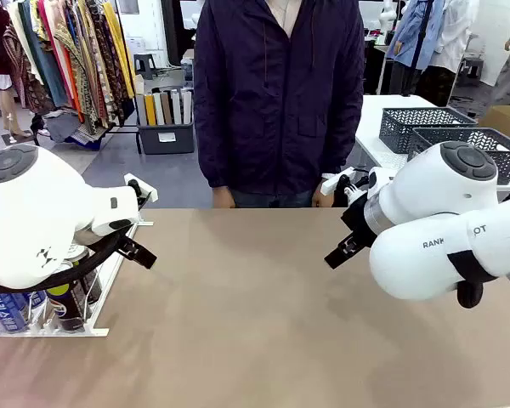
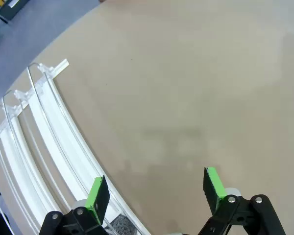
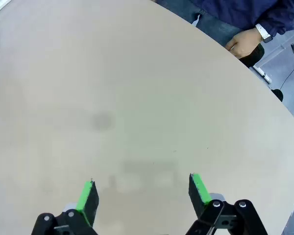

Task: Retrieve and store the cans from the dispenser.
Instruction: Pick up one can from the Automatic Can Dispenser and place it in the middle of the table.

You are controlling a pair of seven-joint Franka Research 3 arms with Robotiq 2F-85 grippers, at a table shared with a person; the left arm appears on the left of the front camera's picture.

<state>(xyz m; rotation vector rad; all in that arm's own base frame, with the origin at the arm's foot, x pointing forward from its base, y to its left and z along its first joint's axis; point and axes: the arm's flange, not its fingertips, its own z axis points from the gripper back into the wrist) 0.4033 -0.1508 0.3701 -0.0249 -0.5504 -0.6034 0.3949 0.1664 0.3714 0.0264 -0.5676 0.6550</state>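
Observation:
The white railed dispenser (image 1: 47,330) stands at the table's left edge, mostly behind my left arm. Slim cans sit at its near end: a blue-and-white one (image 1: 8,308) and a dark one with a green-yellow band (image 1: 65,299). In the left wrist view the dispenser's bare rails (image 2: 44,137) curve away to small white stoppers (image 2: 51,69). My left gripper (image 2: 156,188) hangs open over the table beside the rails, holding nothing. My right gripper (image 3: 143,192) is open above bare tabletop, holding nothing. In the front view the left gripper (image 1: 138,252) and the right gripper (image 1: 340,252) hover at either side.
A person in a dark jacket (image 1: 276,93) stands at the far edge, one hand (image 3: 242,43) with a wristwatch by the table rim. Two dark grey lattice baskets (image 1: 425,123) sit on a white table at the back right. The tan tabletop (image 1: 255,314) lies between the arms.

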